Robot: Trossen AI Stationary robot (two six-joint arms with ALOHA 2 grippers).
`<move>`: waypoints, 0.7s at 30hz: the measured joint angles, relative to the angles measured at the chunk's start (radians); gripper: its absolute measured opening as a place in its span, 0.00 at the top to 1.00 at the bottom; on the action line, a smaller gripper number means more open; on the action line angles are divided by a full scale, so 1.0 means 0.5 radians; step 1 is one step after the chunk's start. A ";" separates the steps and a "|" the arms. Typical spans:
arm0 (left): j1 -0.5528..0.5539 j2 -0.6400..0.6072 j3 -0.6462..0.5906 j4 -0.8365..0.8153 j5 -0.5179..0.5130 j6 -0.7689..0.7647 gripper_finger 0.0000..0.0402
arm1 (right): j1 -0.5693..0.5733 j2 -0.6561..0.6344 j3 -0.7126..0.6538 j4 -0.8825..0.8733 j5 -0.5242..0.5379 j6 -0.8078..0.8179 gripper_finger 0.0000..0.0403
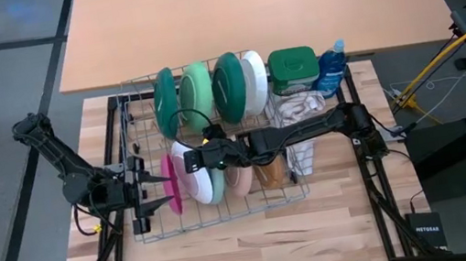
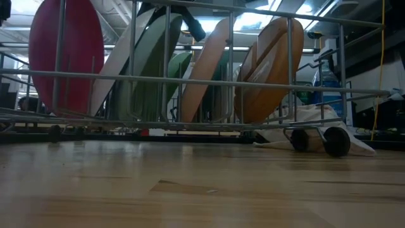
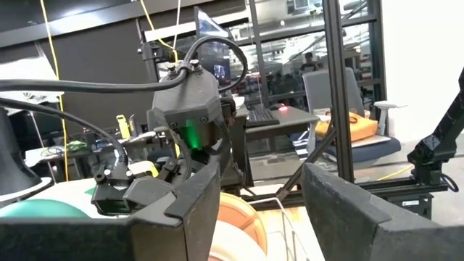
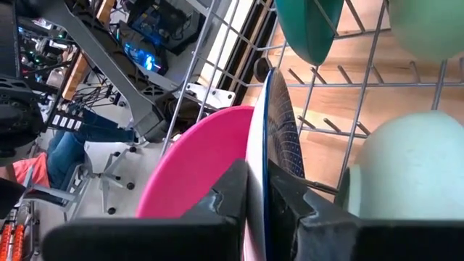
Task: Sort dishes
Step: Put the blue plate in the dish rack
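over the front row of the wire rack (image 1: 150,226) on the bench (image 1: 259,242), the right gripper (image 1: 189,161) reaches across, its jaws closed on the rim of a navy plate (image 4: 279,138) standing upright just beside the pink plate (image 4: 196,163). a pale teal plate (image 4: 413,174) stands near, on the navy plate's other side. dark green (image 1: 166,102), light green (image 1: 198,92) and white (image 1: 254,81) plates fill the back row. the left gripper (image 1: 143,195) waits at the rack's left edge, jaws apart and holding nothing.

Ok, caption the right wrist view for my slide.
Right claw pinching the rim of a navy-faced plate standing beside the pink plate in the wire rack.
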 joint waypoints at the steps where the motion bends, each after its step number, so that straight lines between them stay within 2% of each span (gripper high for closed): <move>1: 0.000 0.000 0.000 0.000 0.000 0.000 0.54 | -0.001 0.000 0.000 0.000 -0.001 0.000 0.91; 15: 0.000 0.000 0.000 -0.006 0.000 -0.035 0.54 | -0.037 0.000 0.000 -0.013 -0.157 -0.002 0.91; 21: -0.001 0.000 0.000 -0.008 0.000 -0.052 0.54 | -0.039 -0.002 0.000 -0.010 -0.288 -0.009 0.91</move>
